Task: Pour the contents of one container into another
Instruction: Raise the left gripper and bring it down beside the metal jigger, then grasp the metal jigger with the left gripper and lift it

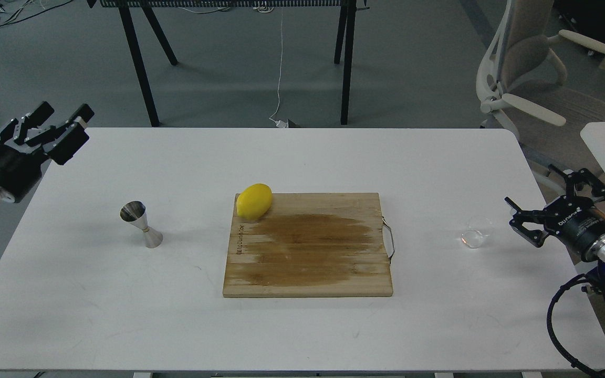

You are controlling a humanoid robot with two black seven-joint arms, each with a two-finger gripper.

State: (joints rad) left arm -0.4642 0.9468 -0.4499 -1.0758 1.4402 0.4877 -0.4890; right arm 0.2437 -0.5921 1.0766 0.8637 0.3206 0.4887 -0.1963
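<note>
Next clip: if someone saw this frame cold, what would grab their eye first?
Probably the yellow lemon, lying on the far left corner of the wooden cutting board at the middle of the white table, with a large dark stain across the board. Next, the steel jigger standing upright left of the board, and the clear glass cup right of it, just ahead of the open right claw. The left claw hangs open over the table's far left corner.
</note>
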